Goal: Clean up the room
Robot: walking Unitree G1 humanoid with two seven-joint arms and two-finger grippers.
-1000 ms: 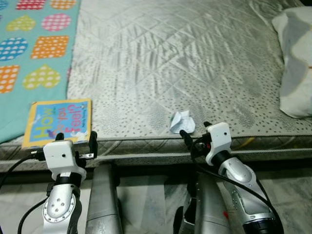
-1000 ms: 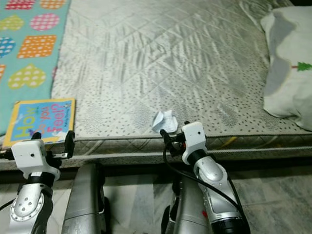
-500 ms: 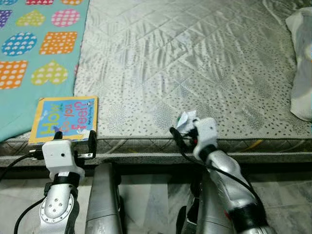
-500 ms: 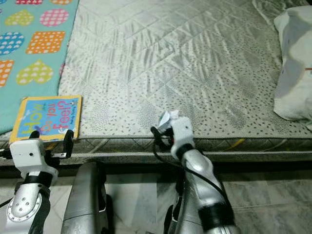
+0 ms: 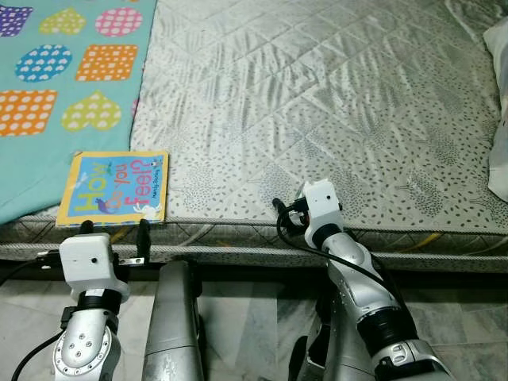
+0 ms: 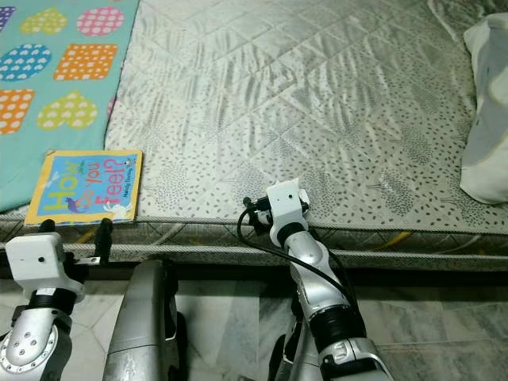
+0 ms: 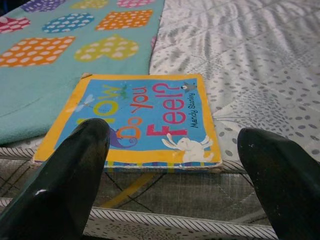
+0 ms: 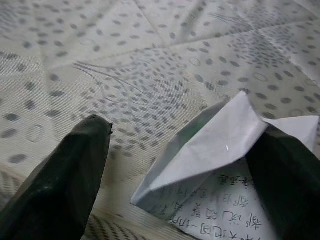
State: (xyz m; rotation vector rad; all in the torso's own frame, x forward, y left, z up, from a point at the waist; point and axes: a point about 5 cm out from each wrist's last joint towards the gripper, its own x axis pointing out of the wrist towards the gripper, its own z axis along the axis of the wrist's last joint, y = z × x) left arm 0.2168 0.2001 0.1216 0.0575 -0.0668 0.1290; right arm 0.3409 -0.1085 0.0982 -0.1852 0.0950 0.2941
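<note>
Clearly, the step in hand was picking up the crumpled paper (image 8: 220, 165) that lay on the bed (image 5: 317, 95), close to its near edge and about midway along it. The right tool (image 8: 185, 170) was at the paper with its two black fingers (image 8: 60, 175) spread apart: one finger stood free on the quilted cover, the other was against the far side of the paper, so the paper sat between them but was not yet pinched.

To do this well, I judged that the tool should go a little lower and forward, so the fingers reach past the folded ridge, and then close slowly. The paper looked light and springy; a fast close could push it away or over the near edge to the floor. The soft cover could also be caught by the fingertips, so they should only touch it lightly.

The left tool (image 7: 175, 175) was open and holding nothing, just before the near edge, facing a children's book (image 5: 117, 189) that lay near the near left corner, beside a patterned blanket (image 5: 55, 79).
</note>
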